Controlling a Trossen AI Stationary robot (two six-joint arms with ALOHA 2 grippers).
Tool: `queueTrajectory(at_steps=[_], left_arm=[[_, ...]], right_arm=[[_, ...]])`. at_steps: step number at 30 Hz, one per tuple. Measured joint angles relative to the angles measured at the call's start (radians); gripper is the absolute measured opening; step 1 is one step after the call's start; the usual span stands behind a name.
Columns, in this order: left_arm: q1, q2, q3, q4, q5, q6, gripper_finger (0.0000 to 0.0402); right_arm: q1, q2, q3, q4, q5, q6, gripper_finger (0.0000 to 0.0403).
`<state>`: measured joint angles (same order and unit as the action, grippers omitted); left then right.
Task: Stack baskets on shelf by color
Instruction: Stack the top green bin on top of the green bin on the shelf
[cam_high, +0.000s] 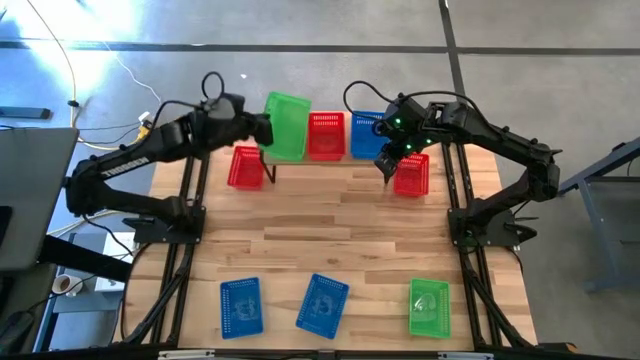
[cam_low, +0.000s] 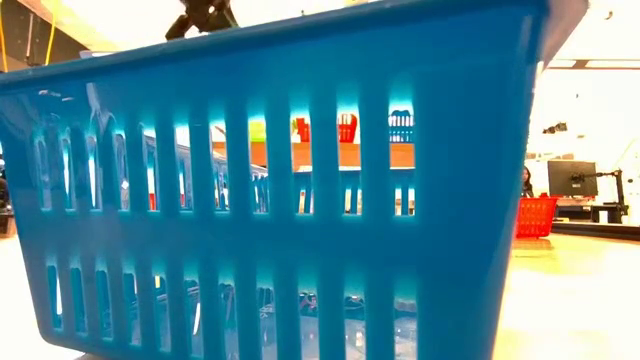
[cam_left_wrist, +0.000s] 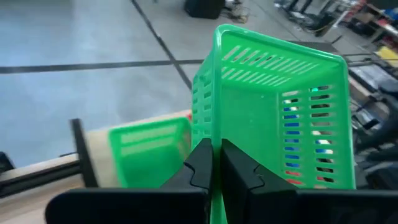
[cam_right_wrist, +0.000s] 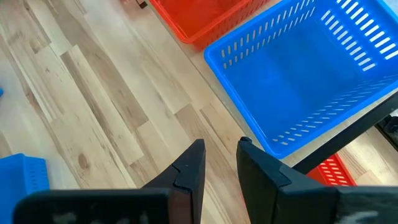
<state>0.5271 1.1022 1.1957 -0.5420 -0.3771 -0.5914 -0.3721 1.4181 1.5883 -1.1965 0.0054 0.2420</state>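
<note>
My left gripper (cam_high: 264, 130) is at the shelf's left end, shut on a green basket (cam_high: 287, 127) that shows large in the left wrist view (cam_left_wrist: 280, 106). Under it, a second green basket (cam_left_wrist: 149, 149) sits on the shelf plank (cam_left_wrist: 96, 146). A red basket (cam_high: 326, 135) and a blue basket (cam_high: 364, 135) stand on the shelf beside it. My right gripper (cam_high: 386, 166) hovers open over the table in front of the shelf's right end, between the blue basket (cam_right_wrist: 311, 74) and a red basket (cam_high: 411, 173); its fingers (cam_right_wrist: 217, 165) touch nothing. My left gripper holds the green basket by one wall near its rim (cam_left_wrist: 216, 134), pinched with one finger (cam_left_wrist: 242, 168) inside the basket and the other (cam_left_wrist: 198, 163) outside. It comes from the table's left side. The basket is lifted clear and tilted above the shelf's green basket.
Another red basket (cam_high: 245, 167) stands on the table in front of the shelf's left end. Along the near edge lie two blue baskets (cam_high: 240, 305) (cam_high: 322, 302) and a green one (cam_high: 429, 307). One blue basket (cam_low: 300, 200) fills the low view. The mid-table is bare wood (cam_high: 330, 220).
</note>
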Motion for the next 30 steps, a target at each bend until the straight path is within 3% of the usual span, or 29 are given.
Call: queueTrajectory(at_steps=[10, 16, 23, 30], left_arm=[[0.261, 0.057, 0.000, -0.001, 0.280, -0.031, 0.0003], [0.342, 0.110, 0.000, -0.004, 0.388, -0.077, 0.0003], [0.345, 0.134, 0.005, -0.027, 0.410, -0.105, 0.0003], [0.345, 0.139, 0.142, -0.152, 0.388, -0.105, 0.0003]], right_arm=[[0.000, 0.000, 0.000, 0.000, 0.005, 0.016, 0.0079], [0.000, 0.000, 0.000, 0.000, 0.012, 0.023, 0.0079], [0.000, 0.000, 0.000, 0.000, 0.012, 0.023, 0.0079], [0.000, 0.000, 0.000, 0.001, 0.012, 0.022, 0.0079]])
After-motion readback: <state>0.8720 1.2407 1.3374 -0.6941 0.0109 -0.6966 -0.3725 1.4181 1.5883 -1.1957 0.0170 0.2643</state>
